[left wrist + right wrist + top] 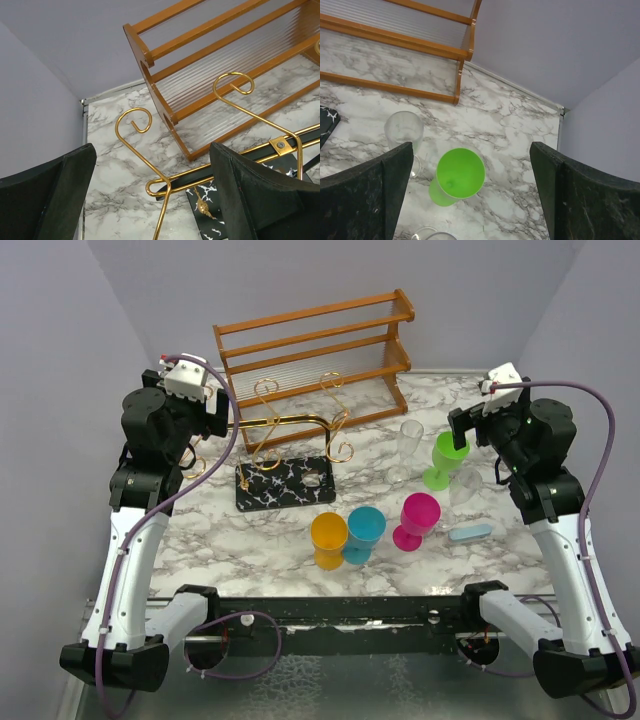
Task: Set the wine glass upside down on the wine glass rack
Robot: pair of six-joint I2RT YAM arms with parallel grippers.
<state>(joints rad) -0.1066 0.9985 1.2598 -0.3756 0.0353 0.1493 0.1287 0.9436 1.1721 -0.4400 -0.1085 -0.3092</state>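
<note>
Both spread wide and empty: left gripper (pixel 152 200) over the gold wire wine glass rack (pixel 280 485), right gripper (pixel 470 200) above an empty green goblet (pixel 461 172). The empty clear wine glass (pixel 403 131) stands upright just beside it, right of the rack.

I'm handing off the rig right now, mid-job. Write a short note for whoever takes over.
Left gripper: open, empty, over the left end of the wine glass rack.
Right gripper: open, empty, above the green glass.
Other glasses: pink glass, blue glass, orange glass and clear flute stand upright on the table.
Done: nothing hung yet.
Left: grasp a glass, invert it, hang it on the rack.
</note>
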